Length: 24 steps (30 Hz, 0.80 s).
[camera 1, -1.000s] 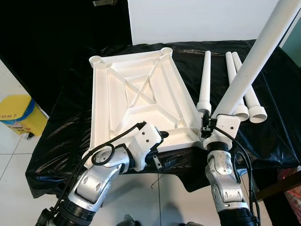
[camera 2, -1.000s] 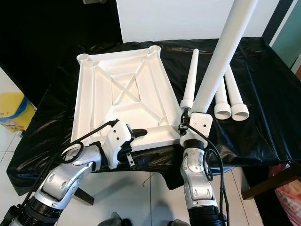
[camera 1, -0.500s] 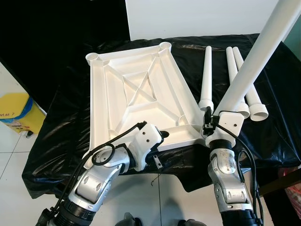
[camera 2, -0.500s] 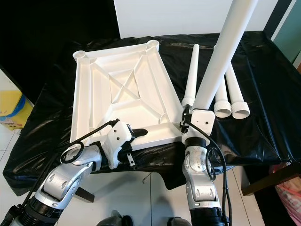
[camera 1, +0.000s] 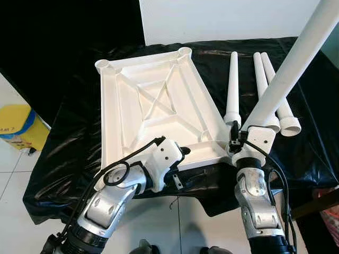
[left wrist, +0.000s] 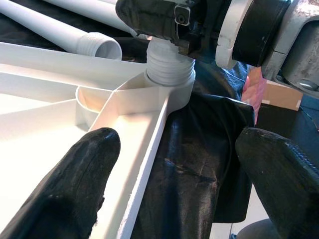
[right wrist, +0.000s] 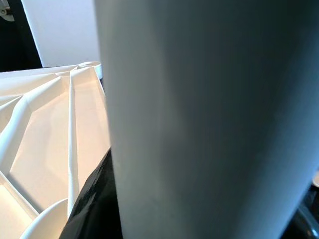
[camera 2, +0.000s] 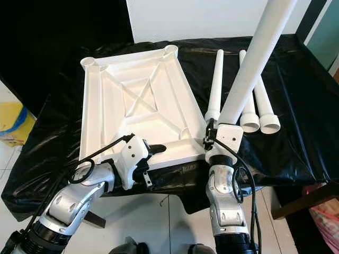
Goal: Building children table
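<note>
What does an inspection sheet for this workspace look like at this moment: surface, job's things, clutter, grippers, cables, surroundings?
Surface: table under a black plastic sheet, wrinkled.
Job's things: white tabletop lying upside down, ribs showing; one leg standing in its near right corner socket; three spare legs lying to the right.
Clutter: nothing seen.
Grippers: right gripper shut on the standing leg at its base; left gripper open, straddling the tabletop's near edge.
Cables: black cables looped along both arms, clear of the parts.
Surroundings: yellow bin on the tiled floor to the left; white panel behind the table.
</note>
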Motion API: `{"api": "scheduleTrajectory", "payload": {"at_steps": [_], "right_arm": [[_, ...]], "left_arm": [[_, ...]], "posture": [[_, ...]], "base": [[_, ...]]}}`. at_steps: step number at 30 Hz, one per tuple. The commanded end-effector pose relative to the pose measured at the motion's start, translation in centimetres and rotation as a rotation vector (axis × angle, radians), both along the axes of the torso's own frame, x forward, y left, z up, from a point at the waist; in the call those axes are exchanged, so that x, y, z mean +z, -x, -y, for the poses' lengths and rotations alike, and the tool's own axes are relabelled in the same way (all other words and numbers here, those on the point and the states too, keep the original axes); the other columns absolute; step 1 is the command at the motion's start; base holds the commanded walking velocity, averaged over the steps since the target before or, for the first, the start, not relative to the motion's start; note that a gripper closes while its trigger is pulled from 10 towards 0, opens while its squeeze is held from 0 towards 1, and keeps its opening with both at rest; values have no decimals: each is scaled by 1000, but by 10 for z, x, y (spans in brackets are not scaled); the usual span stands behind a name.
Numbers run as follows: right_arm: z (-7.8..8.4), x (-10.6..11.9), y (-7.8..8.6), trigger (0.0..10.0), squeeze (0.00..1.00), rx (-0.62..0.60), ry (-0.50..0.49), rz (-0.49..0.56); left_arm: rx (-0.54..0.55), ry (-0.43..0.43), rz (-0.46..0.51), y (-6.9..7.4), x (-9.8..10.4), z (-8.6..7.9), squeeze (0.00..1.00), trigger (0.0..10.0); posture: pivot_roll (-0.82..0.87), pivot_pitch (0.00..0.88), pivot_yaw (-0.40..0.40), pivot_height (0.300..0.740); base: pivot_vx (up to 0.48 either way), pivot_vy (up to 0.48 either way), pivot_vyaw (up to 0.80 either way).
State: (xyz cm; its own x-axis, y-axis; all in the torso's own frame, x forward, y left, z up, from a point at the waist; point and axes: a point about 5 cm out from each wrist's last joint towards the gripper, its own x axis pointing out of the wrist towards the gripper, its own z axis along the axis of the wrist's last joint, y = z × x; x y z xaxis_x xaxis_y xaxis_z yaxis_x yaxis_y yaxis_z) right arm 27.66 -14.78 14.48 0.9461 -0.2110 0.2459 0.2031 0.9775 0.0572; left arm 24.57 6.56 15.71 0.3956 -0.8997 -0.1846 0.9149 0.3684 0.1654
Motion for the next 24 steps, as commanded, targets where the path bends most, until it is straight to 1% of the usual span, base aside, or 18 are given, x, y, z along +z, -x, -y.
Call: {"api": "scheduleTrajectory", "payload": {"at_steps": [1, 2, 3, 4, 5, 6, 7, 10, 12, 15, 16, 17, 18, 19, 20, 22, 23, 24], "right_arm": [[-1, -12, 3, 10000, 0, 13, -6, -50], [-1, -12, 3, 10000, 0, 13, -6, -50], [-2, -12, 3, 10000, 1000, 40, -20, -50], [-4, -11, 3, 10000, 1000, 98, -37, -41], [-4, -11, 3, 10000, 1000, 98, -37, -41], [-6, -8, 4, 10000, 1000, 156, -36, -20], [-6, -8, 4, 10000, 1000, 156, -36, -20], [-1, -3, 3, 10000, 1000, 257, 1, -1], [0, -2, 2, 10000, 1000, 275, 6, 0], [3, -2, 2, 10000, 1000, 310, 39, -2], [8, -5, 2, 10000, 212, 378, 81, -24], [8, -5, 2, 10000, 212, 378, 81, -24], [10, -5, 2, 10000, 0, 394, 89, -29], [14, -7, 1, 10000, 0, 426, 106, -47], [14, -7, 1, 10000, 0, 426, 106, -47], [25, -9, -2, 10000, 0, 520, 163, -82], [25, -9, -2, 10000, 0, 520, 163, -82], [29, -9, -4, 10000, 0, 552, 182, -95]], "left_arm": [[23, -15, -6, 0, -2, -1, 0, 10000], [23, -15, -6, 0, -2, -1, 0, 10000], [22, -16, -6, 0, -2, -1, 0, 10000], [21, -16, -5, 0, -2, -1, 0, 10000], [21, -16, -5, 0, -2, -1, 0, 10000], [21, -17, -5, 0, -2, -1, 0, 10000], [21, -17, -5, 0, -2, -1, 0, 10000], [21, -13, 2, -2, 0, 0, 0, 10000], [21, -13, 3, -2, 0, 1, 0, 10000], [22, -8, 8, -3, 1, 1, 0, 10000], [33, 1, 28, -6, 4, 3, 0, 10000], [33, 1, 28, -6, 4, 3, 0, 10000], [36, 3, 33, -7, 5, 3, 0, 10000], [49, 15, 35, -9, 6, 5, 0, 10000], [49, 15, 35, -9, 6, 5, 0, 10000], [74, 28, 44, -14, 9, 9, 0, 10000], [74, 28, 44, -14, 9, 9, 0, 10000], [83, 27, 49, -15, 9, 11, 0, 10000]], "posture": [[2, 94, 32, 740], [2, 94, 32, 740], [2, 95, 32, 740], [2, 94, 33, 740], [2, 94, 33, 740], [1, 95, 33, 740], [1, 95, 33, 740], [-6, 94, 33, 740], [-6, 94, 33, 740], [-11, 92, 33, 740], [-13, 91, 32, 740], [-13, 91, 32, 740], [-13, 91, 32, 740], [-16, 90, 33, 740], [-16, 90, 33, 740], [-19, 88, 33, 740], [-19, 88, 33, 740], [-19, 86, 32, 740]], "base": [[0, 0, 0], [0, 0, 0], [0, 0, 0], [0, 0, 0], [0, 0, 0], [0, 0, 0], [0, 0, 0], [0, 0, 0], [0, 0, 0], [0, 0, 0], [0, 0, 0], [0, 0, 0], [0, 0, 0], [0, 0, 0], [0, 0, 0], [0, 0, 0], [0, 0, 0], [0, 0, 0]]}}
